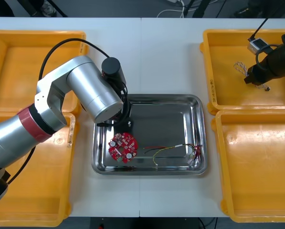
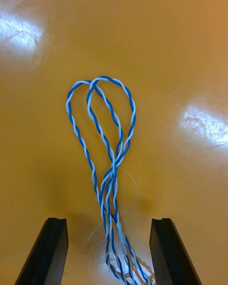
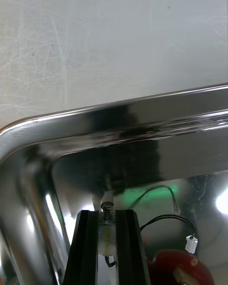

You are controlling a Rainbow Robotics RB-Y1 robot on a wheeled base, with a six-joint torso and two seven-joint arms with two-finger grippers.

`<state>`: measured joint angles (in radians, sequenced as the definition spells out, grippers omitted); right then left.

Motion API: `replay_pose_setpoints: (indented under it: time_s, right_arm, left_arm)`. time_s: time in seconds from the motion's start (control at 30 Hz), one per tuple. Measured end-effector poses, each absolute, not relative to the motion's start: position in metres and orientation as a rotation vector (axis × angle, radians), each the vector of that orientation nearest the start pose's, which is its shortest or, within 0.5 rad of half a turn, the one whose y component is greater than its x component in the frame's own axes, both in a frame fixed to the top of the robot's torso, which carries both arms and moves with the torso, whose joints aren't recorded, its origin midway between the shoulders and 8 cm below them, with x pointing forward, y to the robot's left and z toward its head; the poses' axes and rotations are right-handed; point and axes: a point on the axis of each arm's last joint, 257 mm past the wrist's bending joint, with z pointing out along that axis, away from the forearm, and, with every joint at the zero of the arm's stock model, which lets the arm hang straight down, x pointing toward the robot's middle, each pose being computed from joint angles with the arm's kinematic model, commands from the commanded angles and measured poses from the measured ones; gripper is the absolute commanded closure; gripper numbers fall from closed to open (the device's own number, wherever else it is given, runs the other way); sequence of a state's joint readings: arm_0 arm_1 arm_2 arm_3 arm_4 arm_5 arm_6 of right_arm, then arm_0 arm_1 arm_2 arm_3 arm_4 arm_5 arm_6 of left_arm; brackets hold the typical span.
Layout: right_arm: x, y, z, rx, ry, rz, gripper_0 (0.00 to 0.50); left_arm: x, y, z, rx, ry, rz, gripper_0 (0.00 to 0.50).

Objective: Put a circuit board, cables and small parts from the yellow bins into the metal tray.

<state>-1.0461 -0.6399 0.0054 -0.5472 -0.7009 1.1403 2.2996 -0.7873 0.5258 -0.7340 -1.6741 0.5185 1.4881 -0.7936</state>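
Your left tool is over the metal tray, close to one of its rounded corners. Its two black fingers are drawn close together and clamped on a small metal part, whose end pokes out just past the fingertips. In the left wrist view a thin black cable with a white plug lies on the tray floor just beside those fingers. In the front view the left arm reaches from the lower left of the frame to the upper left part of the tray, which sits in the middle of the desk. The round red circuit board lies in the lower left part of the tray. A red and yellow cable runs from just beside the board toward the tray's lower right corner. Your right tool is in the upper right of the frame, down inside the upper right yellow bin. Its fingers stand apart, gripping nothing. The twisted blue and white cable lies on the bin floor. Its strands pass through the gap between the two fingers and touch neither. Its two loops are spread flat beyond the fingertips. The other three yellow bins sit at the upper left, lower left and lower right of the frame, flanking the tray on both sides.
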Motion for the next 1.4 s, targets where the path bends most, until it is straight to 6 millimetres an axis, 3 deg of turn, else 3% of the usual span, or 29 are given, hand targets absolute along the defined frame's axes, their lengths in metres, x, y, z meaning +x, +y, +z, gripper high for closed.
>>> replay_pose_setpoints:
  time_s: [0.13,0.2,0.23,0.33,0.57,0.6,0.67,0.73,0.77,0.83,0.87,1.17,1.4]
  right_arm:
    - [0.635,-0.383,-0.206,-0.592,2.474,-0.083,0.0]
    - [0.634,-0.384,-0.208,-0.59,2.476,-0.082,0.0]
    - [0.634,-0.384,-0.209,-0.589,2.477,-0.079,0.0]
    - [0.633,-0.383,-0.212,-0.582,2.476,-0.07,0.0]
    - [0.635,-0.382,-0.214,-0.597,2.455,-0.064,0.002]
    - [0.635,-0.382,-0.214,-0.602,2.454,-0.065,0.023]
    - [0.635,-0.382,-0.214,-0.603,2.454,-0.065,0.109]
    - [0.635,-0.382,-0.214,-0.603,2.454,-0.064,0.229]
    - [0.635,-0.382,-0.214,-0.603,2.454,-0.064,0.349]
    - [0.635,-0.382,-0.214,-0.602,2.454,-0.064,0.466]
    - [0.635,-0.382,-0.214,-0.602,2.454,-0.064,0.499]
    - [0.635,-0.382,-0.214,-0.602,2.453,-0.063,0.5]
    - [0.636,-0.381,-0.212,-0.606,2.448,-0.064,0.5]
  left_arm:
    - [0.502,0.095,-0.254,0.241,2.586,-0.008,0.493]
    - [0.502,0.094,-0.254,0.241,2.586,-0.016,0.382]
    - [0.502,0.094,-0.254,0.238,2.586,-0.018,0.264]
    - [0.502,0.092,-0.255,0.222,2.585,-0.032,0.0]
    - [0.502,0.09,-0.255,0.201,2.586,-0.048,0.0]
    - [0.502,0.09,-0.255,0.2,2.586,-0.048,0.0]
    - [0.502,0.09,-0.255,0.198,2.586,-0.049,0.0]
    - [0.502,0.09,-0.255,0.198,2.586,-0.05,0.0]
    - [0.502,0.09,-0.255,0.198,2.586,-0.05,0.0]
    - [0.502,0.09,-0.255,0.197,2.585,-0.05,0.0]
    - [0.502,0.09,-0.255,0.197,2.585,-0.05,0.0]
    - [0.495,0.094,-0.254,0.178,2.625,-0.048,0.0]
    - [0.482,0.11,-0.229,0.078,2.71,-0.078,0.0]
